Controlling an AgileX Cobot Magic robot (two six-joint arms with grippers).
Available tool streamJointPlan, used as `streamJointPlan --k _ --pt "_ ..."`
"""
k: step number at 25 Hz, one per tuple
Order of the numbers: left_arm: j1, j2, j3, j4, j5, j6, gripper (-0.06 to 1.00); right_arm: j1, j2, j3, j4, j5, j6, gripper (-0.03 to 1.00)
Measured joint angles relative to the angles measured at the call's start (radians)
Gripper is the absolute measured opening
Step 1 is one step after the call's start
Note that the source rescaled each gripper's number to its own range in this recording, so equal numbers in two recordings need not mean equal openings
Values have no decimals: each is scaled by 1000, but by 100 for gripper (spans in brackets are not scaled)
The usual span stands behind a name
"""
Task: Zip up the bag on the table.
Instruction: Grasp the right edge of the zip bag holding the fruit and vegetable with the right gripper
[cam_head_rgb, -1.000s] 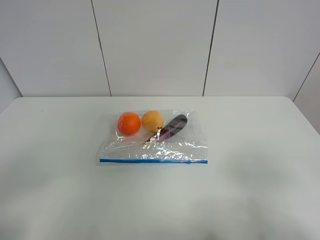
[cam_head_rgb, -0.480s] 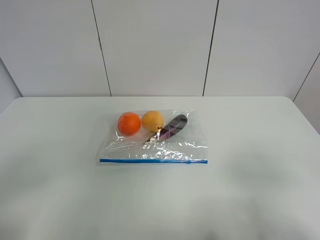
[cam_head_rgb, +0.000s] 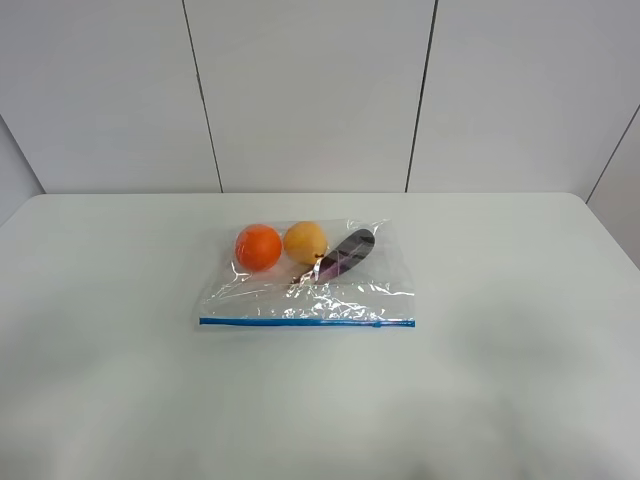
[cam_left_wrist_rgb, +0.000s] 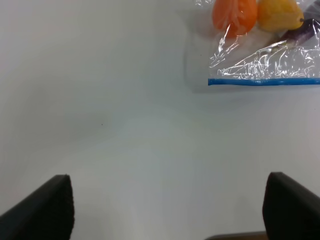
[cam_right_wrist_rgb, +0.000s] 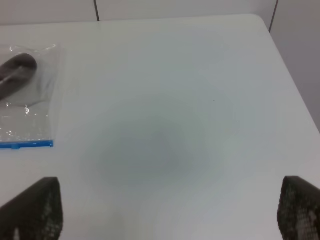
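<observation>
Exterior high view shows the bag (cam_head_rgb: 305, 285) lying flat near the middle of the table (cam_head_rgb: 520, 300). Its blue seal strip (cam_head_rgb: 306, 322) runs along one long edge. An orange item (cam_head_rgb: 258, 247), a yellow item (cam_head_rgb: 305, 241) and a purple item (cam_head_rgb: 346, 252) sit inside against the bag's opposite edge. No arm appears in this view. In the wrist views the left gripper (cam_left_wrist_rgb: 167, 175) and right gripper (cam_right_wrist_rgb: 170, 179) hang with fingers spread wide and empty, each well apart from the bag, off opposite ends of it. The zipping looks unstarted, so the step in hand is the approach. The next move probably calls for one gripper to pin an end of the bag while the other pinches the strip and slides along it.
</observation>
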Motion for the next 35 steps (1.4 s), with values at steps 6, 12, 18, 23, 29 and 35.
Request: streamJointPlan --k 6,12,18,23,29,35 --pt "0 0 0 0 0 0 100 0 0 -22 14 -10 3 100" --pt "0 0 0 0 0 0 100 0 97 -115 54 -92 64 100" --pt "0 0 0 0 0 0 100 0 472 -165 133 -175 101 100" --pt "0 0 0 0 0 0 100 0 851 -183 370 -188 -35 100" --pt "0 0 0 0 0 0 100 0 1166 -183 752 -268 -356 98" --pt "0 0 0 0 0 0 100 0 1389 -183 930 -290 -585 97"
